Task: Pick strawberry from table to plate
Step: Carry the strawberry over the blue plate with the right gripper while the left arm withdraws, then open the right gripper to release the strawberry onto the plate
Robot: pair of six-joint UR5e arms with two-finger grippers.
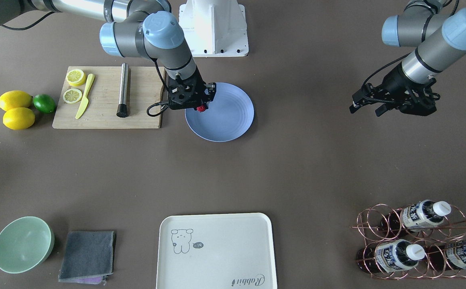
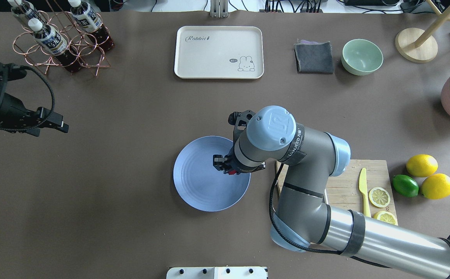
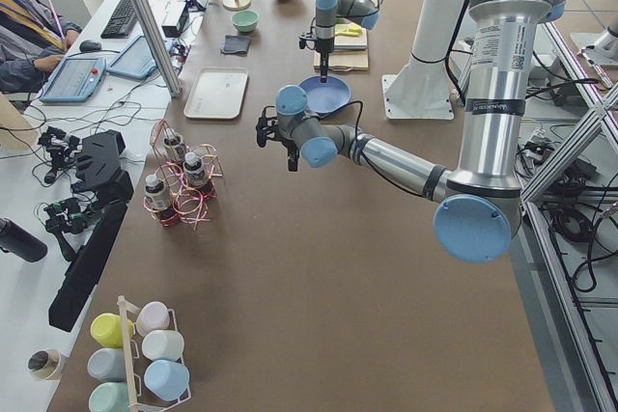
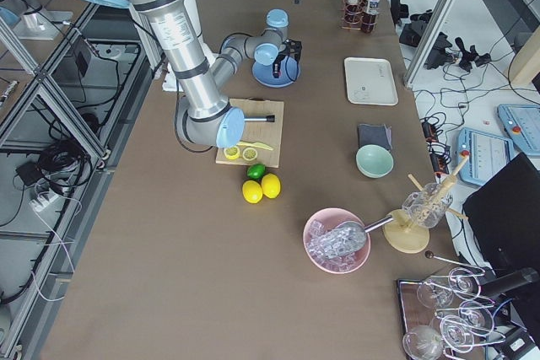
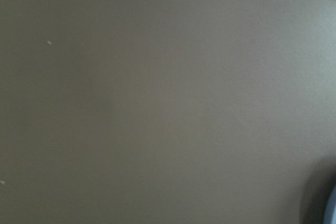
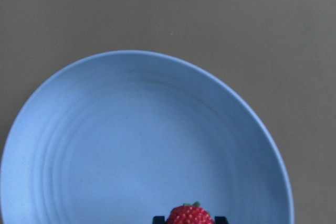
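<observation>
While the right gripper [image 1: 201, 105] hangs over the plate [image 1: 228, 116], on its cutting-board side, its jaws pinch the strawberry [image 6: 190, 216], clear of the table [image 1: 297, 160] — placing step in hand. Next move likely calls for lowering gently, then parting the jaws so the berry doesn't roll.

The cream tray [image 2: 217, 52] carries the word "Rabbit" in script near one corner, and a small speech bubble beside its animal drawing seems to read "hi". The right arm [image 2: 273, 124] shows a "UR" logo on its blue joint cap. The bottle [image 2: 50, 38] labels are too small to read.
</observation>
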